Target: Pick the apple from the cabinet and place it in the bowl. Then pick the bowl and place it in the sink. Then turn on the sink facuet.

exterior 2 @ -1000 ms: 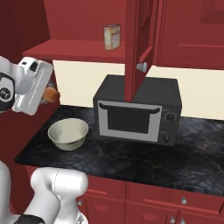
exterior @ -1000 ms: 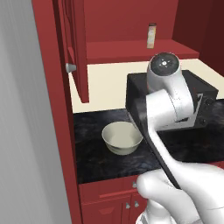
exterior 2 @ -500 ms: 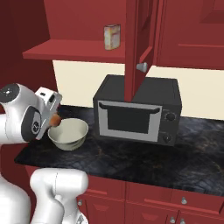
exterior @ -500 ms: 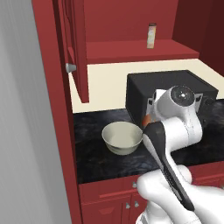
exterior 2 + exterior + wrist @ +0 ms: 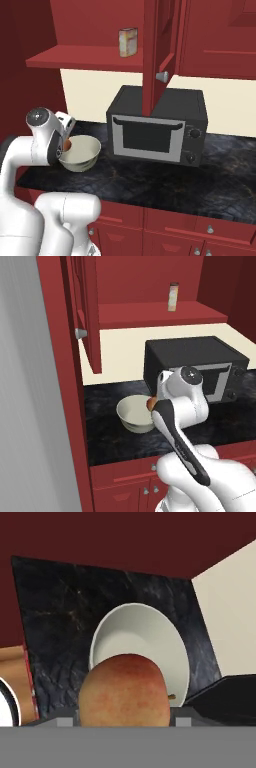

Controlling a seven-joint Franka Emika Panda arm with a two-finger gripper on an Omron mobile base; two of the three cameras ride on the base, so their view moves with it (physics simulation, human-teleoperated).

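Observation:
My gripper (image 5: 125,718) is shut on the apple (image 5: 125,687), a small red-orange fruit that hangs just above the bowl (image 5: 137,637). In the left base view the apple (image 5: 149,404) peeks out beside my hand at the right rim of the pale bowl (image 5: 131,412). From the right base view, the apple (image 5: 67,144) sits over the left rim of the bowl (image 5: 84,152). The cabinet door (image 5: 82,311) stands open above the counter. The sink and its faucet are out of view.
A black microwave (image 5: 160,125) stands on the dark marble counter (image 5: 150,185) right of the bowl. A pale box (image 5: 173,297) rests on the cabinet shelf (image 5: 150,315). The open door (image 5: 157,50) hangs over the microwave. A red side wall (image 5: 70,421) bounds the counter's left.
The arm has come down from near shelf height to the bowl, carrying the apple with it. The bowl, microwave and box have stayed put.

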